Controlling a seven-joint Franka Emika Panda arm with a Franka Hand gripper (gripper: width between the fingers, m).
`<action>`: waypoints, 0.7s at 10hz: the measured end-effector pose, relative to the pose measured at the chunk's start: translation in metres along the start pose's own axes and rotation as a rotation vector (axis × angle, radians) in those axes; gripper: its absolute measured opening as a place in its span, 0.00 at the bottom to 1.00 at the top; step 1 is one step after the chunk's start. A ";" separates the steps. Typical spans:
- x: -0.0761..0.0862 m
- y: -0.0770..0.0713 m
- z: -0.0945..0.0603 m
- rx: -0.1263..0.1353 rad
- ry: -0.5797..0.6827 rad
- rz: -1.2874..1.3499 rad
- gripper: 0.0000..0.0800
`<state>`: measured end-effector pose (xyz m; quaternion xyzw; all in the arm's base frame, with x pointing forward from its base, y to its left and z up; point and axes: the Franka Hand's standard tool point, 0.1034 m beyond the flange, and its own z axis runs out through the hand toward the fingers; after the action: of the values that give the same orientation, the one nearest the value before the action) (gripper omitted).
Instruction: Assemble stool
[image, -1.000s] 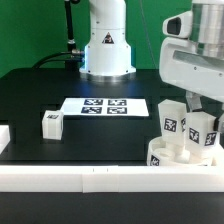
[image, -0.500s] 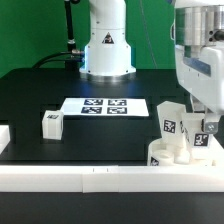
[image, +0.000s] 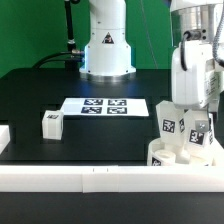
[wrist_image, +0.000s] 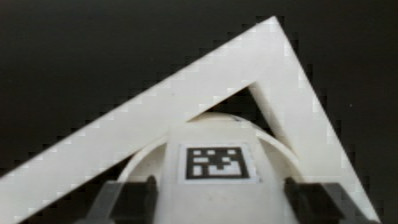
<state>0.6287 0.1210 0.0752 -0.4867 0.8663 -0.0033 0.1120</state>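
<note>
The pincer (image: 204, 119) hangs low over the seat disc (image: 170, 158) and is clamped on the held leg (image: 203, 135). In the wrist view its dark fingers (wrist_image: 128, 198) press on both side faces of this white leg, with the square tag between them. The held leg stands roughly upright directly under the pincer, its lower end at the top of the seat disc. Whether that end sits in a hole cannot be made out.

A second leg (image: 170, 124) stands upright on the same disc just beside the pincer, toward the exterior view's left, with its tag facing the camera. The seat disc lies on the black worktop (image: 100, 140) straight below the pincer, close against the long white border bar (image: 90, 179) in front of it.

The third leg (image: 52, 123) lies alone on the worktop, well apart from the pincer toward the exterior view's left. The marker board (image: 105, 105) lies flat between that leg and the pincer, farther back.
</note>
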 end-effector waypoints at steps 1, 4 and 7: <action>0.000 0.000 0.000 0.003 -0.004 0.024 0.42; 0.000 -0.007 -0.009 0.014 -0.015 -0.063 0.66; -0.019 -0.013 -0.050 0.048 -0.073 -0.257 0.80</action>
<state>0.6395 0.1250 0.1295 -0.5907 0.7918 -0.0208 0.1540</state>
